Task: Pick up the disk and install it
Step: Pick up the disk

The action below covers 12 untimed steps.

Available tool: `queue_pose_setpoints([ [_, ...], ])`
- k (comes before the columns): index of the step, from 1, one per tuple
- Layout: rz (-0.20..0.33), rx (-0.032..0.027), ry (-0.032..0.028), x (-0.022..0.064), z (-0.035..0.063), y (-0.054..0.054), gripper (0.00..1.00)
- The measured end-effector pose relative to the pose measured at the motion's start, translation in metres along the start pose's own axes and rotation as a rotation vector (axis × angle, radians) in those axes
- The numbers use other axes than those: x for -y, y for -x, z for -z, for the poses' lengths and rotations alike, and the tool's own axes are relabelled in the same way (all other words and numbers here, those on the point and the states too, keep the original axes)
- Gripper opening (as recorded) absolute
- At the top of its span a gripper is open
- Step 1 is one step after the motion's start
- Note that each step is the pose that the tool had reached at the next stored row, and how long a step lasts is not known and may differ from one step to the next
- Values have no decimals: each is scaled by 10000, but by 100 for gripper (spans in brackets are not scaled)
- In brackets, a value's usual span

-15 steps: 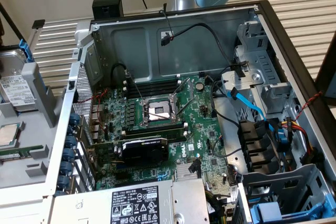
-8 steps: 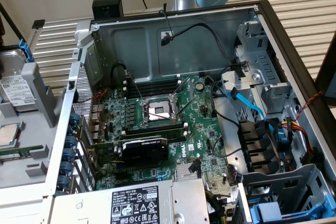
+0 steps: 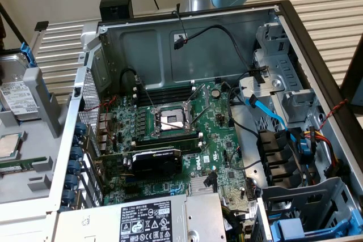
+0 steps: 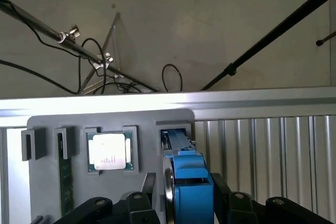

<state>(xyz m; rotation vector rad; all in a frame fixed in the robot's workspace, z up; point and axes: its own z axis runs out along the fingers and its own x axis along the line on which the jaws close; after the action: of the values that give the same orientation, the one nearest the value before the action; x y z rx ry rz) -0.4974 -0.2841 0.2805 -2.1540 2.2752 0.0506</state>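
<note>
The disk [image 4: 190,182] stands on edge in a slot of a grey holder [image 4: 47,124], its blue plastic carrier facing the wrist camera. My gripper [image 4: 186,205] is low over it, open, with one black finger [image 4: 144,203] on each side of the carrier and the disk still seated in its slot. In the exterior view the disk [image 3: 17,97] shows its white label at the far left, outside the open computer case [image 3: 187,43].
A square silver processor chip [image 4: 108,151] and a memory stick [image 4: 65,174] sit in pockets of the same holder beside the disk. Inside the case are the motherboard [image 3: 170,123], a power supply [image 3: 164,219], loose cables and drive bays [image 3: 295,230] at the exterior view's right.
</note>
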Motion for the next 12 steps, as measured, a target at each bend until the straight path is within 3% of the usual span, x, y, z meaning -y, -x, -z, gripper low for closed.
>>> queue_pose_setpoints([
  [4, -52, 40, 0, 0, -3, 0, 53],
  [12, -53, 46, 12, 0, -5, 0, 51],
])
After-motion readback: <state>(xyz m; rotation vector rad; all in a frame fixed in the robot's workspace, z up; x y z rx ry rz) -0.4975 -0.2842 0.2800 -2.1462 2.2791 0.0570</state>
